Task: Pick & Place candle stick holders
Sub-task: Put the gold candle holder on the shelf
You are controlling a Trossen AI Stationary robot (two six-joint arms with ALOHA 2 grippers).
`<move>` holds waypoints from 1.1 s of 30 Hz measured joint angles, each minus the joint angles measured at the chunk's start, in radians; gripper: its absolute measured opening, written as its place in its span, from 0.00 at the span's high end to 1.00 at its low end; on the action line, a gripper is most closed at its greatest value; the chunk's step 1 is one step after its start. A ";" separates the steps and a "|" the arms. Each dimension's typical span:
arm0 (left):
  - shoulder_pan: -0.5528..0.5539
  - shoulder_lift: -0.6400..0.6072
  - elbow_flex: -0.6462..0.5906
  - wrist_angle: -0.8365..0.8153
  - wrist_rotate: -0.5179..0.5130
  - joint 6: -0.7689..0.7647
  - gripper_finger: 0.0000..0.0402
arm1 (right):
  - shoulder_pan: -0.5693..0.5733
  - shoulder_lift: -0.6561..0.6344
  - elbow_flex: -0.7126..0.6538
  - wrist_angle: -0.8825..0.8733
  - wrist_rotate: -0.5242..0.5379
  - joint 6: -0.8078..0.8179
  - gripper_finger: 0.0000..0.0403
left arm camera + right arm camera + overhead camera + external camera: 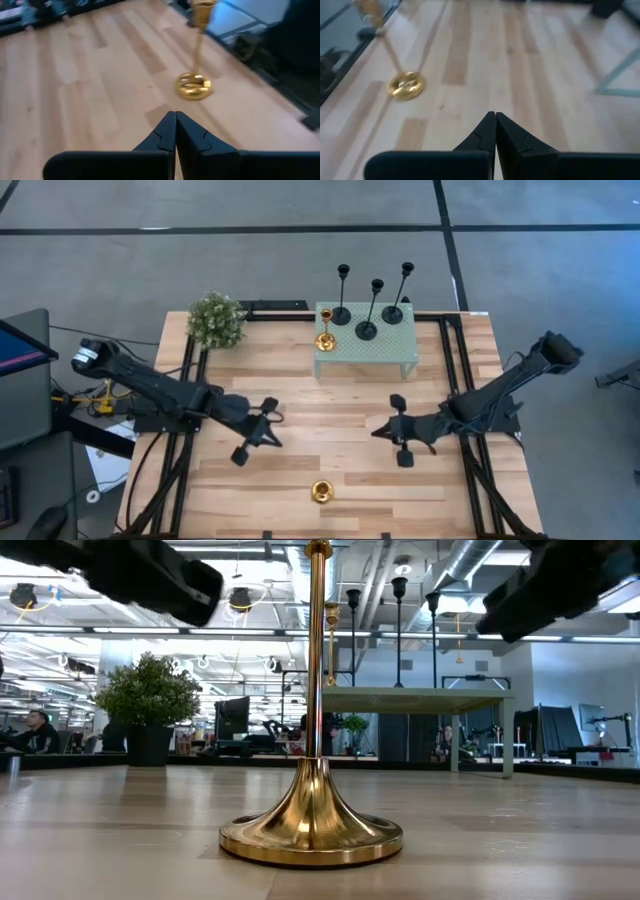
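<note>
A gold candle stick holder [321, 492] stands upright on its round base near the table's near edge; it shows close in the low view [312, 825], in the left wrist view [194, 86] and in the right wrist view [406, 85]. Three black holders [367, 308] and a second gold holder [325, 338] stand on the pale green mesh stand [367, 350] at the far side. My left gripper [262, 425] is shut and empty above mid-table, left of centre. My right gripper [398, 430] is shut and empty, right of centre.
A small green bushy plant [216, 320] stands at the far left corner. Black frame rails run along the table's left and right sides. Bare wood lies between the grippers and the near gold holder.
</note>
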 joint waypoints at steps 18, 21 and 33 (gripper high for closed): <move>-0.073 -0.086 -0.092 0.051 -0.045 -0.007 0.99 | 0.045 0.211 0.001 0.194 -0.024 0.217 1.00; -0.073 -0.086 -0.092 0.051 -0.045 -0.002 0.99 | 0.050 0.238 0.000 0.194 -0.025 0.217 1.00; -0.073 -0.086 -0.092 0.064 -0.044 -0.007 0.98 | 0.047 0.320 0.001 0.299 -0.028 0.236 1.00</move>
